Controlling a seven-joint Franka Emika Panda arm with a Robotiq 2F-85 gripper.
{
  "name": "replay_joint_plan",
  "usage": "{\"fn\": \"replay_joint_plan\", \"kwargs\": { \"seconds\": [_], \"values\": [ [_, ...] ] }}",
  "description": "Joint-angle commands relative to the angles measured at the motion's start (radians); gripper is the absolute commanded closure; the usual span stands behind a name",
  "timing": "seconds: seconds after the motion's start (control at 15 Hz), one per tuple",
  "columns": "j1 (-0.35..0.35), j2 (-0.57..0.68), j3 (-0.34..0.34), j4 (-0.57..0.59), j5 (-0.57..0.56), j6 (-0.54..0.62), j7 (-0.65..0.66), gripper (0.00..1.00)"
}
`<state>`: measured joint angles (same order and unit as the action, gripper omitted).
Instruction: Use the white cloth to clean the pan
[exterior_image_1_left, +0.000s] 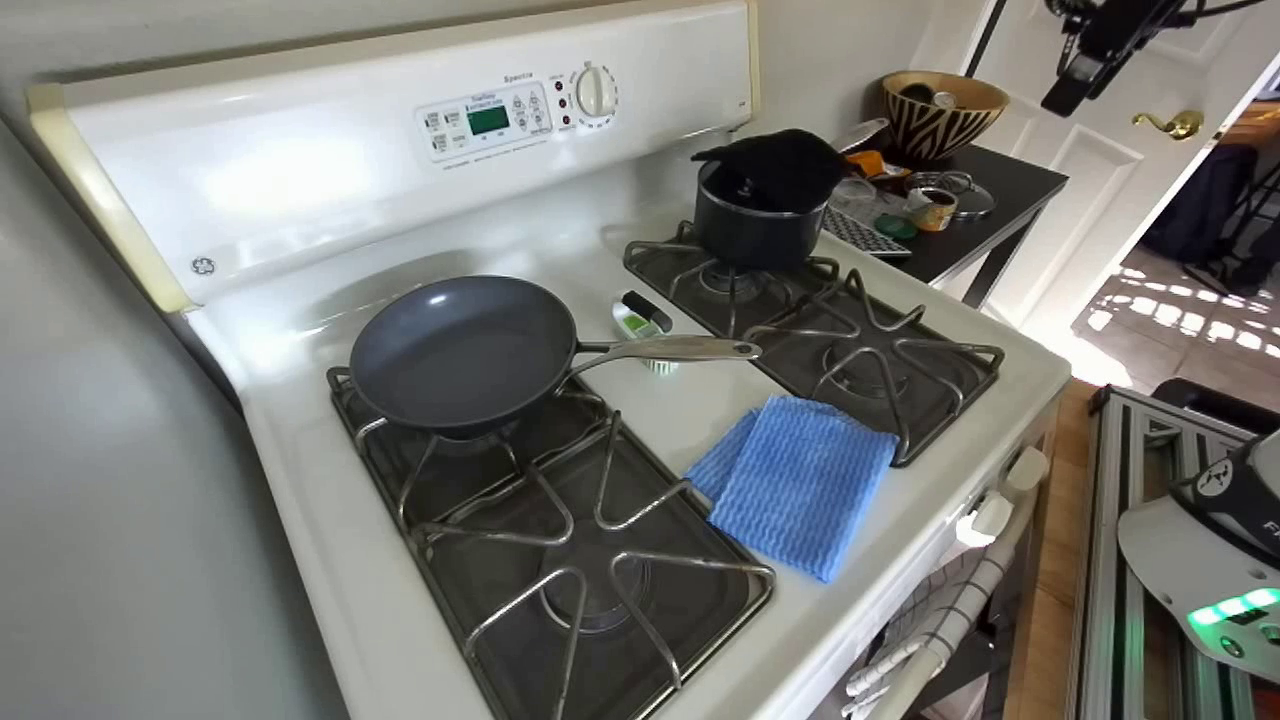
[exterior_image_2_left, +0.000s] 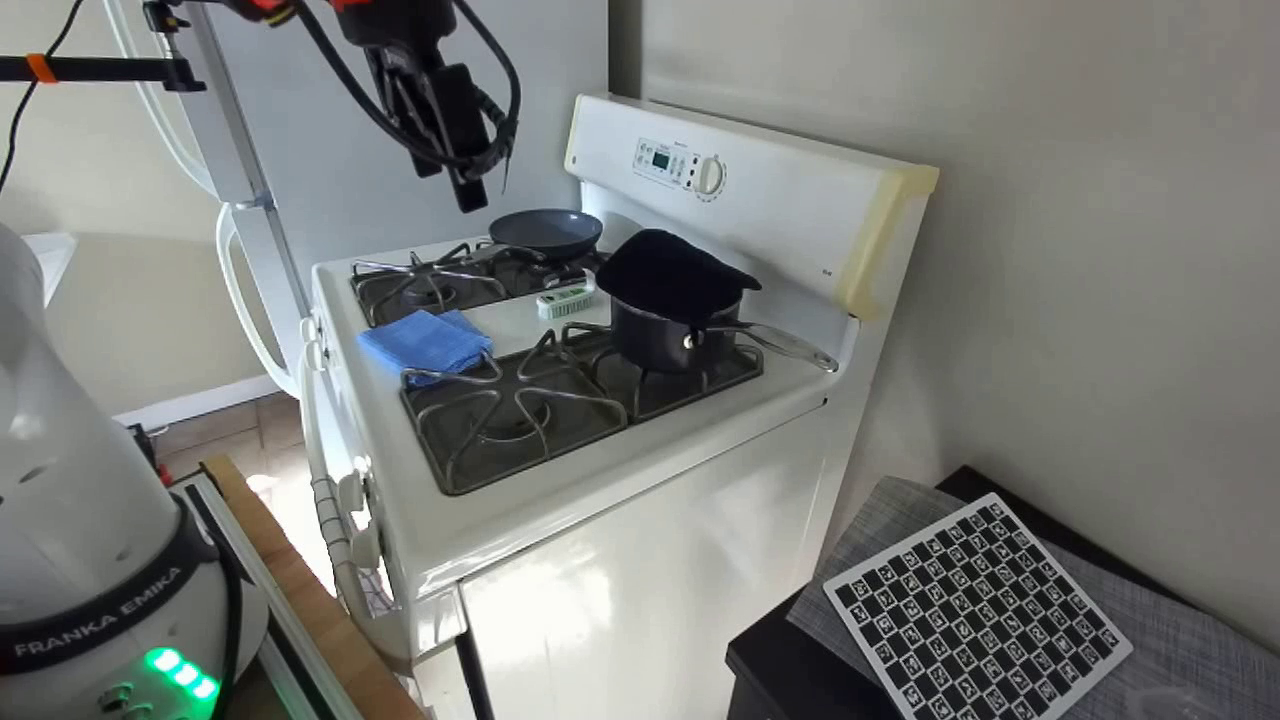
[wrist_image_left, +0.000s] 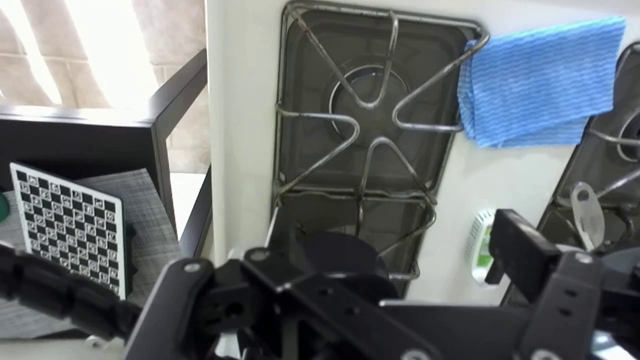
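The cloth (exterior_image_1_left: 805, 480) is blue and folded, lying on the white stovetop between the two burner areas. It also shows in the other views, as the cloth (exterior_image_2_left: 428, 342) and the cloth (wrist_image_left: 542, 87), with an edge against a burner grate. The dark grey pan (exterior_image_1_left: 465, 345) rests on a back burner, its long handle (exterior_image_1_left: 690, 348) reaching over the middle strip of the stove. Only the pan's handle (wrist_image_left: 587, 215) shows clearly in the wrist view. High above the stove, my gripper (wrist_image_left: 395, 225) has its fingers wide apart, with nothing held. It touches neither cloth nor pan.
A deeper black pot (exterior_image_2_left: 660, 335) with a black fabric piece (exterior_image_2_left: 670, 275) on top occupies another back burner. A white-green brush (exterior_image_1_left: 640, 325) lies near the pan's handle. Raised metal grates (wrist_image_left: 370, 105) cover the burners. Beside the stove, a dark table holds a checkered board (exterior_image_2_left: 975, 610).
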<state>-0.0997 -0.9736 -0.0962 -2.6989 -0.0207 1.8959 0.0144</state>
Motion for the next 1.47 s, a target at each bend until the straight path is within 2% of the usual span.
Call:
{"fn": "replay_joint_plan", "kwargs": {
  "seconds": [0.0,0.07,0.13,0.67,0.93,1.0,1.2,1.4],
  "values": [
    [0.049,0.065,0.054,-0.124,0.053,0.039,0.031,0.00],
    [0.077,0.157,0.066,-0.063,0.077,0.028,0.026,0.00],
    [0.097,0.178,0.091,-0.085,0.096,0.049,0.035,0.00],
    [0.257,0.570,0.222,-0.085,0.181,0.436,0.031,0.00],
    [0.296,0.753,0.290,-0.070,0.167,0.581,0.094,0.00],
    [0.283,0.668,0.266,-0.080,0.157,0.523,0.067,0.00],
    [0.295,0.753,0.285,-0.063,0.158,0.560,0.080,0.00],
    [0.295,0.759,0.285,-0.057,0.158,0.560,0.080,0.00]
  ]
}}
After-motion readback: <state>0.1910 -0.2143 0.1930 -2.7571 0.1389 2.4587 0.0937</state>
